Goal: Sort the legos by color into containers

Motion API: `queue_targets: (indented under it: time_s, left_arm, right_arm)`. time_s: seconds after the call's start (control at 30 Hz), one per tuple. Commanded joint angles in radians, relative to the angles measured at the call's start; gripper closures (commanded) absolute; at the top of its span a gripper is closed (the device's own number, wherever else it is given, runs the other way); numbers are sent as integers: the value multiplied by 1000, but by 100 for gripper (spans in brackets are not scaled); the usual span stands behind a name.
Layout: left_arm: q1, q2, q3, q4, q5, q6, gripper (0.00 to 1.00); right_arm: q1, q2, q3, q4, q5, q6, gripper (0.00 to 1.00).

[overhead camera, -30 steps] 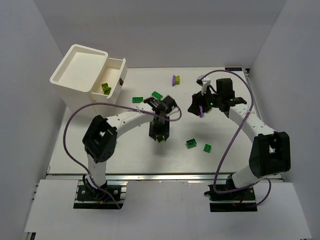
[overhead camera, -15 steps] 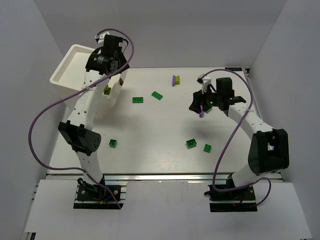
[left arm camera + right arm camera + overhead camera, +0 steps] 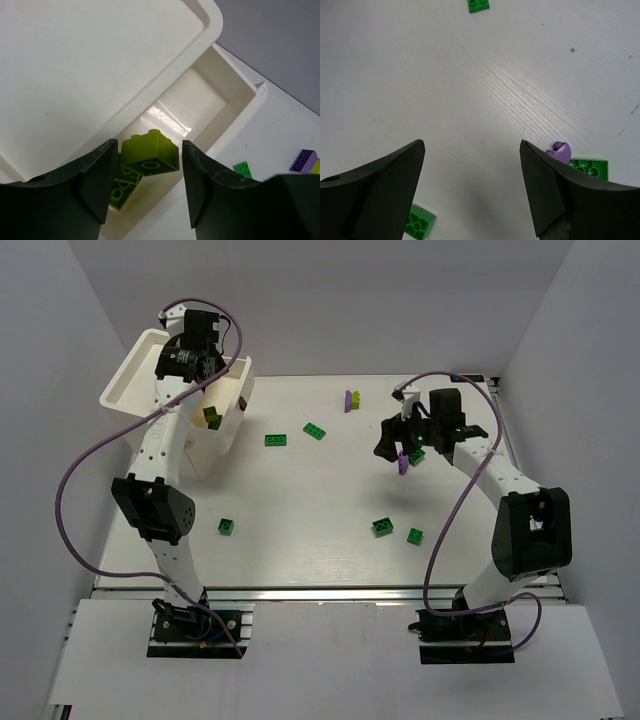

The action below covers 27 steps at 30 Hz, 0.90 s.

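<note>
Between the fingers of the left end effector (image 3: pixel 150 145) sits a yellow-green lego (image 3: pixel 150 157), directly above the lower tray (image 3: pixel 235 105). I can't tell whether it's gripped or loose. It's best released squarely over the tray's middle, clear of the tall bin (image 3: pixel 100 60). Meanwhile the right end effector (image 3: pixel 472 145) gapes empty, with a purple lego (image 3: pixel 560 151) well below its right finger.

Glossy plastic legos (image 3: pixel 150 152), smooth containers (image 3: pixel 215 15)

Left tool (image 3: pixel 190 370) above the white containers (image 3: pixel 125 375), right tool (image 3: pixel 392 450) well above a purple lego (image 3: pixel 403 464)
</note>
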Motion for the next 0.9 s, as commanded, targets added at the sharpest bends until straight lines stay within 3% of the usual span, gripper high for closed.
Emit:
queue_targets:
  time_s: [0.0,0.1,0.3,0.37,0.4,0.43,0.47,0.53,0.6,0.63,0.73,0.87]
  left_arm:
    - [14,-7,2,32,10,15,35]
    - [25,0,3,35,35,20,29]
    - [25,-16,-13,68,101,35,30]
    - [25,-62,-76,129,227,63,41]
    - [25,-81,-108,218,284,95,60]
    - [25,-100,-142,252,334,100,69]
    - [16,-130,-198,331,445,110,76]
    - [7,-157,-243,387,528,110,81]
    - [7,-189,-309,474,681,106,76]
    - [7,-200,-329,498,719,101,62]
    - [-3,-247,-394,552,814,95,41]
    - [-3,-321,-460,544,846,98,36]
  right_arm:
    - [-2,31,73,19,-2,1,18]
    - [1,68,100,16,-1,13,18]
    - [1,106,153,21,13,24,18]
    - [-1,120,174,45,40,46,20]
    - [-1,144,186,62,63,62,21]
    - [3,160,202,96,129,82,24]
    - [4,180,238,117,167,106,31]
    - [9,261,298,145,256,198,36]
    - [10,357,422,142,300,314,35]
    - [15,396,468,136,312,341,34]
    - [29,509,608,143,312,422,29]
    - [62,627,757,168,341,494,11]
